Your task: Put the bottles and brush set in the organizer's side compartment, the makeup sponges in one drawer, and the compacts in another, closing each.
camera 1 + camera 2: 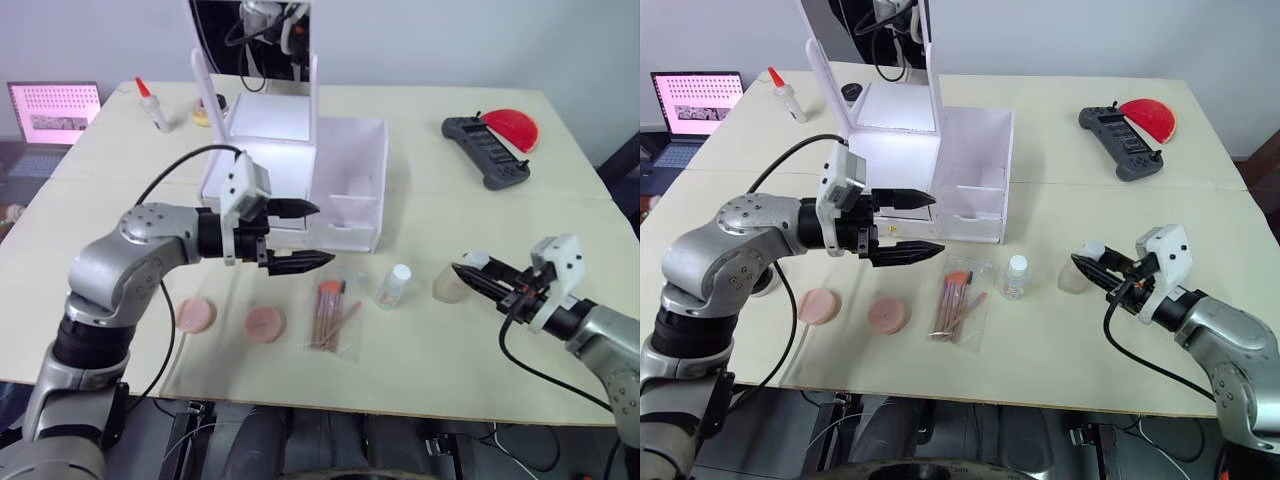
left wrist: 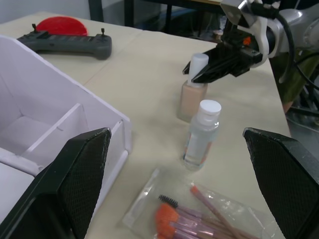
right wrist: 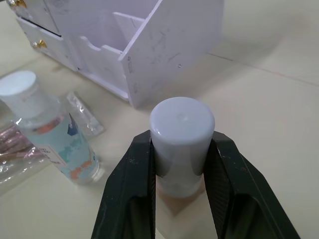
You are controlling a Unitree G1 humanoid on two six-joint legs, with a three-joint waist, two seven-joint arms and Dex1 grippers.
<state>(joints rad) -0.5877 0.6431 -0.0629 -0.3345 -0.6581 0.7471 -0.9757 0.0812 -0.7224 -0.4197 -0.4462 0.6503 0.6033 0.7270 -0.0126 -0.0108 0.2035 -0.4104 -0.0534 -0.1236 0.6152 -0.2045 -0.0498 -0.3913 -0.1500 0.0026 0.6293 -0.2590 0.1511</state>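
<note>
The white organizer [image 1: 377,180] stands mid-table with a mirror on top, and its open side compartment [image 1: 345,195] is on the right. In front of it lie the bagged brush set [image 1: 332,312], a clear bottle [image 1: 396,284] with a white cap, and two flat pink round sponges [image 1: 196,314] [image 1: 265,323]. My right gripper [image 1: 468,274] is shut on the white cap of a beige bottle [image 3: 182,144] standing on the table. My left gripper [image 1: 325,234] hangs open over the table just before the organizer's front, holding nothing. The drawers [image 3: 35,30] look shut.
A black controller [image 1: 485,150] and a red disc [image 1: 510,128] lie at the far right. A small squeeze bottle with a red tip [image 1: 152,105] and a laptop [image 1: 55,110] are at the far left. A cable runs along my left arm.
</note>
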